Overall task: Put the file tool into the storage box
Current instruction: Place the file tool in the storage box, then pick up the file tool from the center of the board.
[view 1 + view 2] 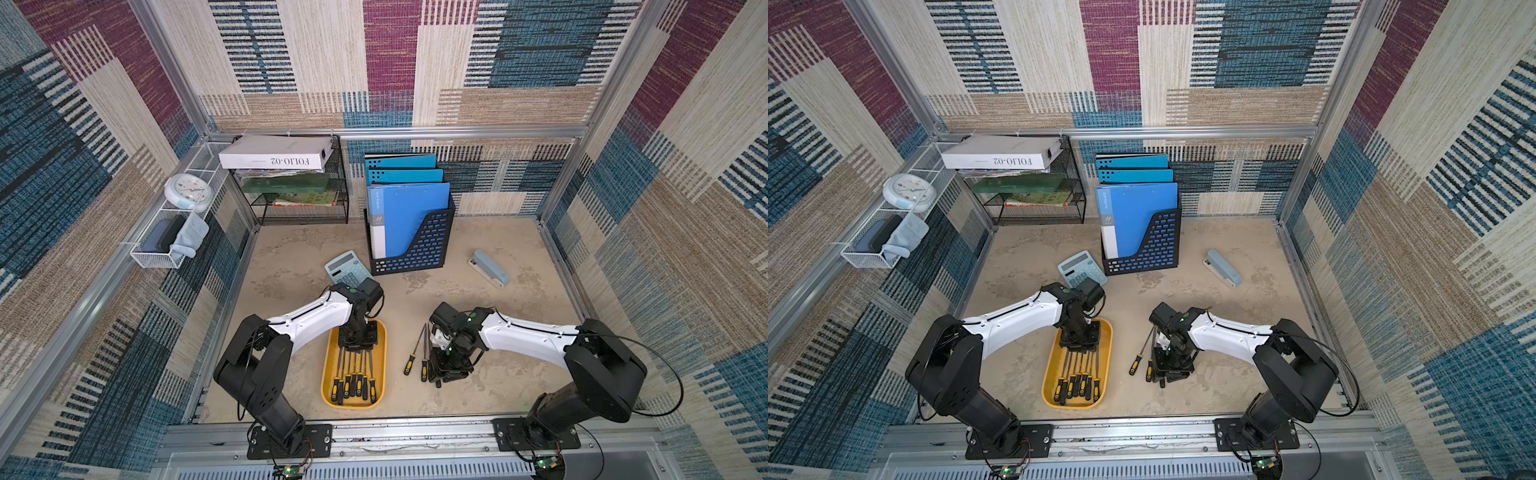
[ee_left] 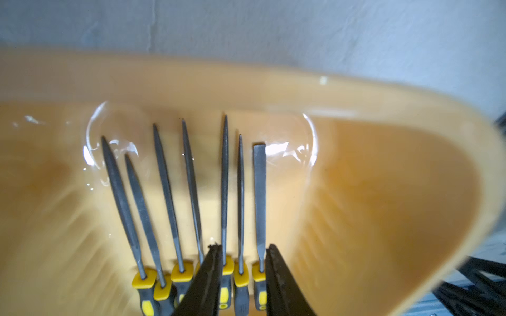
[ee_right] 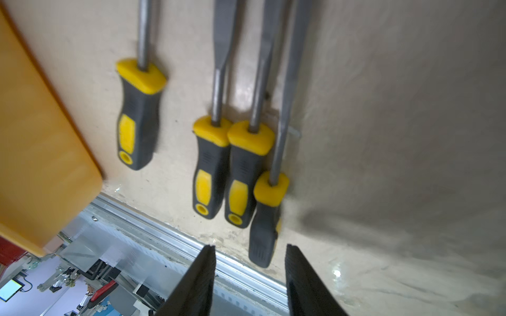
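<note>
Seven needle files [image 2: 164,191] lie side by side in the orange-yellow storage box [image 2: 356,95], three shafts between the parted fingers of the left gripper [image 2: 243,247].

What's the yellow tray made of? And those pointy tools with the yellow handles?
The storage box looks like glossy plastic: smooth, with bright reflections. The file blades look like dull grey metal, probably steel. Their handles seem rubbery plastic, matt black with yellow inserts.
</note>
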### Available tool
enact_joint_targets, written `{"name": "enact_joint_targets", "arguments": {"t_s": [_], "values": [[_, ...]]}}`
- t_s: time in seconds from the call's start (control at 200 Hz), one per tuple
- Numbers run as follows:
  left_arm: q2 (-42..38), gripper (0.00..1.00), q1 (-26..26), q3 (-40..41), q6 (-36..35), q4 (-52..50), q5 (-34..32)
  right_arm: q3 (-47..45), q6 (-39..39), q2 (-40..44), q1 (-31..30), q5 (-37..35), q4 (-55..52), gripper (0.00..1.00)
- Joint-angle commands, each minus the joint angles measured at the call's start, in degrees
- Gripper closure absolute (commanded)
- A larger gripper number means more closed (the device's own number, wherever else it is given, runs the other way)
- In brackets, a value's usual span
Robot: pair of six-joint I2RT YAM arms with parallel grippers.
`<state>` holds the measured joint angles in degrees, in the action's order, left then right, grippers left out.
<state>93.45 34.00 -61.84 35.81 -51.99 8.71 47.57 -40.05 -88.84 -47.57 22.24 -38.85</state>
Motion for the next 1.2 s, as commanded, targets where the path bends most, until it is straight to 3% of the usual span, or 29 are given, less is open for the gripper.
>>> {"name": "enact_joint_targets", "arguments": {"t_s": [0.0, 0.286, 0.406, 0.551, 0.741, 1.042, 1.197], "values": [[-1.1, 0.68, 0.0, -1.7, -0.8, -3.0, -0.4, -0.1, 0.6, -0.5, -0.4, -2.3, -2.4, 0.56], [-3.4, 0.69, 0.0, -5.1, -0.6, -5.0, 0.3, 1.6, 1.4, -3.7, -0.4, -7.7, -6.2, 0.69], [-3.5, 0.69, 0.0, -6.8, -0.8, -5.7, 0.2, 3.1, 1.8, -5.4, -0.4, -9.4, -6.2, 0.70], [-3.4, 0.69, 0.0, -8.6, -1.0, -6.6, 0.4, 4.5, 3.2, -7.5, -0.4, -10.2, -6.4, 0.82], [-4.1, 0.67, 0.0, -10.9, -0.8, -6.7, 4.8, 7.1, 7.1, -1.0, -0.5, -12.9, -10.2, 0.87], [-3.0, 0.62, 0.0, -14.0, 6.7, 0.9, 17.7, 6.9, 8.8, 7.8, -2.1, -4.1, -4.2, 0.90], [-1.8, 0.61, 0.1, -13.6, 10.8, 5.1, 20.6, 7.2, 7.1, 9.5, -2.6, 0.3, 1.1, 0.91]]}}
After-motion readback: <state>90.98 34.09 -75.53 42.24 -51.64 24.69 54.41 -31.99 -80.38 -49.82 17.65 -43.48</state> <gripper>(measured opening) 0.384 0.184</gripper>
